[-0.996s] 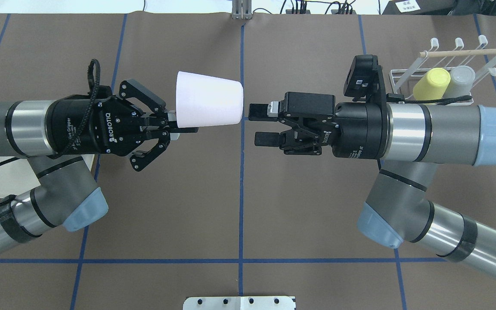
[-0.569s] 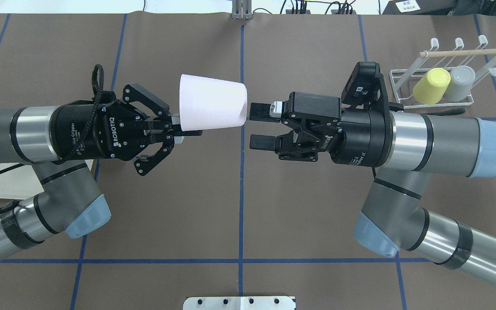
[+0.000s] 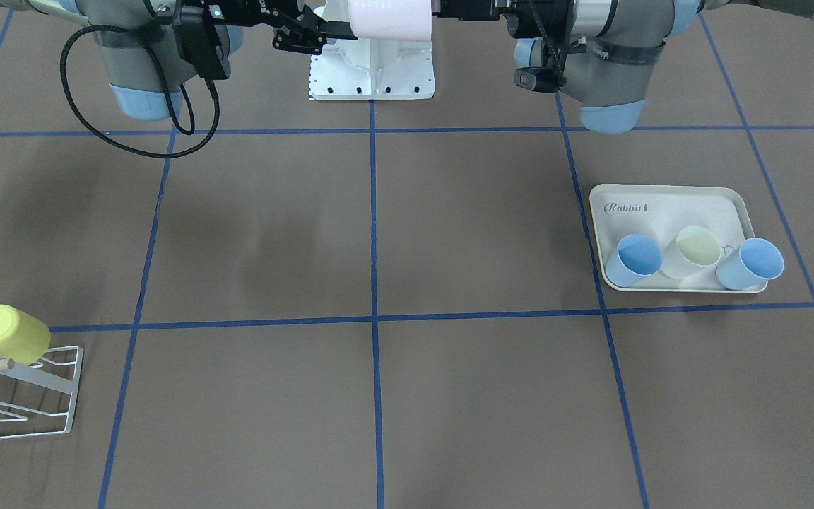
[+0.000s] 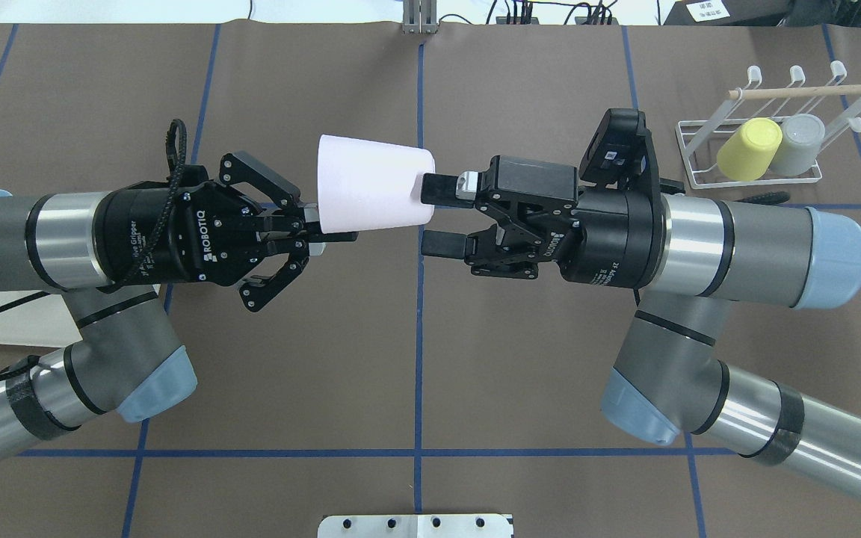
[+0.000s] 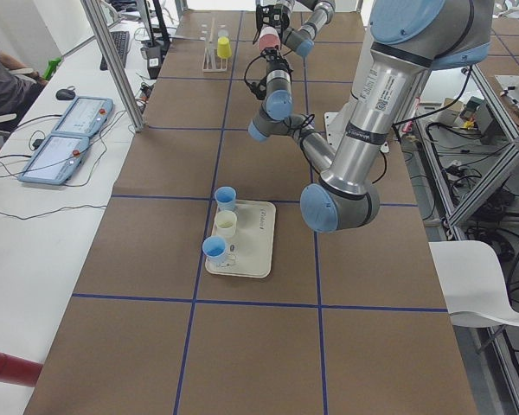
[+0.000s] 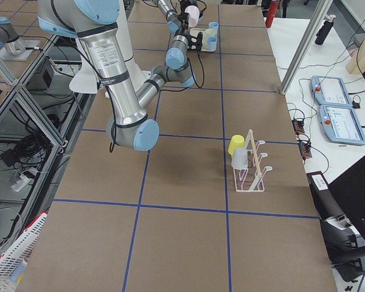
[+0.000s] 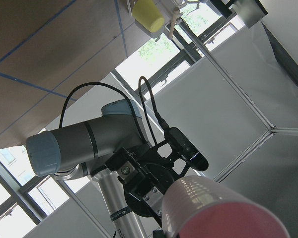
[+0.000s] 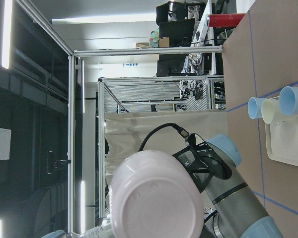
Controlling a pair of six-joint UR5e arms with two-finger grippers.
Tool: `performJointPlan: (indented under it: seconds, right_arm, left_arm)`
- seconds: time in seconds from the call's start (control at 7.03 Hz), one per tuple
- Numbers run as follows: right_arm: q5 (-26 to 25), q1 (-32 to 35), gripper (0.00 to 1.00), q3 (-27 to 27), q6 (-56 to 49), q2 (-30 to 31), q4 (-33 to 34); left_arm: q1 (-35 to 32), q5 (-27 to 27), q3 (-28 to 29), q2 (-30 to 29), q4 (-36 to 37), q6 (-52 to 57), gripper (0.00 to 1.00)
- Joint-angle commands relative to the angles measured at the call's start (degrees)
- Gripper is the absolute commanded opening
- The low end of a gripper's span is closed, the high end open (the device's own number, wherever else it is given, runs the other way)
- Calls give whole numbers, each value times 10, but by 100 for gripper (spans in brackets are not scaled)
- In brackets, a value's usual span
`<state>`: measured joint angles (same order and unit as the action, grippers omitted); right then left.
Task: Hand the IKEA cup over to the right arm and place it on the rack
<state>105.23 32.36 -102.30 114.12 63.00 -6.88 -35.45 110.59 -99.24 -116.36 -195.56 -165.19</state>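
The IKEA cup point(image 4: 371, 187) is pale pink and lies on its side in the air above the table's middle; it also shows at the top edge from the front point(image 3: 389, 18). My left gripper point(image 4: 323, 228) is shut on its rim at the wide end. My right gripper point(image 4: 436, 215) is open at the cup's narrow base end. In the overhead view its upper finger point(image 4: 438, 187) overlaps the base, and the lower finger sits just below the cup. The cup's base point(image 8: 156, 196) fills the lower right wrist view. The white wire rack point(image 4: 688, 153) with its wooden dowel stands at the far right.
A yellow cup point(image 4: 748, 149) and a grey cup point(image 4: 798, 142) sit on the rack, which also shows from the front point(image 3: 61, 424). A cream tray point(image 3: 661, 205) holds two blue cups and a pale yellow one on the robot's left side. A black cable loops below the right arm.
Both arms have moved toward each other. The cup shifted a little right, and the open right gripper closed the gap, so its upper finger now overlaps the cup's base.
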Motion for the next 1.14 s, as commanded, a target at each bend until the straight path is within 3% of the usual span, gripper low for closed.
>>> performJointPlan:
  seconds: [0.0, 0.43, 0.71, 1.0]
  right_arm:
    - [-1, -1, 95, 6, 0, -2, -6]
    - [-9, -1, 95, 10, 0, -5, -6]
    - [-9, -2, 89, 10, 0, -5, -7]
    - [-8, -5, 56, 10, 0, -5, -8]
  left_arm:
    - [13, -1, 1, 0, 0, 0, 0]
    - [16, -1, 1, 0, 0, 0, 0]
    - [17, -1, 1, 0, 0, 0, 0]
    - [19, -1, 2, 0, 0, 0, 0]
